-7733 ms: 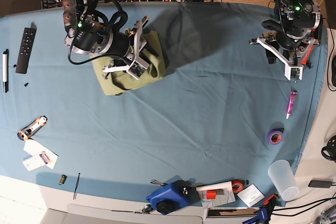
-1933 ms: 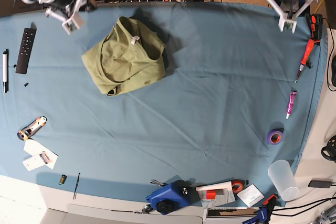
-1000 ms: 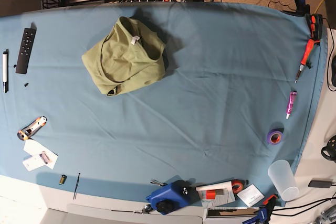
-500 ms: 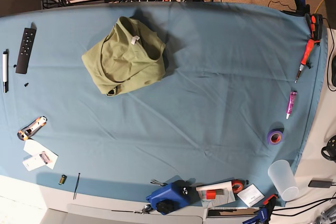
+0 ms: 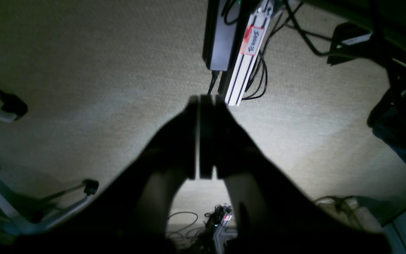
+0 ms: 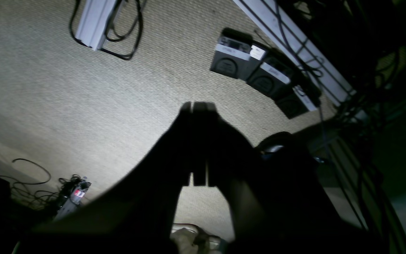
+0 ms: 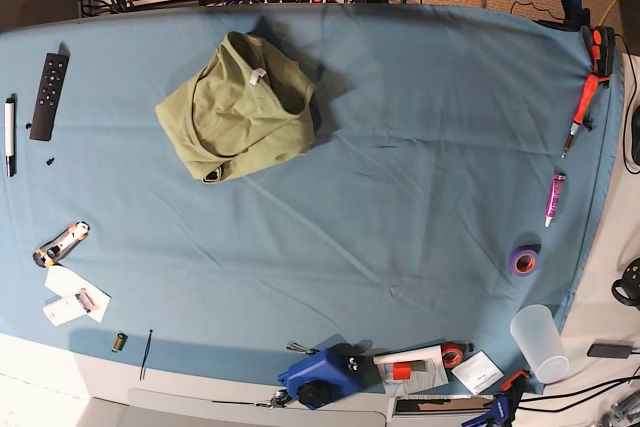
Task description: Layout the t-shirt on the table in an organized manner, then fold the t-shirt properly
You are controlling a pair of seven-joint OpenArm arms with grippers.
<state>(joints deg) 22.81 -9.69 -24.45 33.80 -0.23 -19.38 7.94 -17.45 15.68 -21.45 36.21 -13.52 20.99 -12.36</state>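
Note:
The olive-green t-shirt [image 7: 240, 107] lies in a crumpled heap on the far left part of the light blue table [image 7: 400, 197], with its white neck tag [image 7: 257, 75] showing on top. Neither arm stands over the table in the base view. In the left wrist view my left gripper [image 5: 203, 102] is a dark silhouette with its fingers pressed together, empty, over beige carpet. In the right wrist view my right gripper [image 6: 197, 106] is likewise shut and empty over carpet. Neither wrist view shows the t-shirt.
A black remote [image 7: 49, 95], a pen [image 7: 10, 135] and a utility knife [image 7: 60, 243] lie at the left edge. A red-handled tool [image 7: 585, 97], a pink marker [image 7: 553, 199], a purple tape roll [image 7: 523, 262] and a plastic cup [image 7: 538, 343] are at the right. A blue tool [image 7: 325, 375] sits at the front edge.
Both arms have drawn back past the table's far edge and almost out of the base view. The gripper that was on the t-shirt has let it go. The t-shirt has not moved lately.

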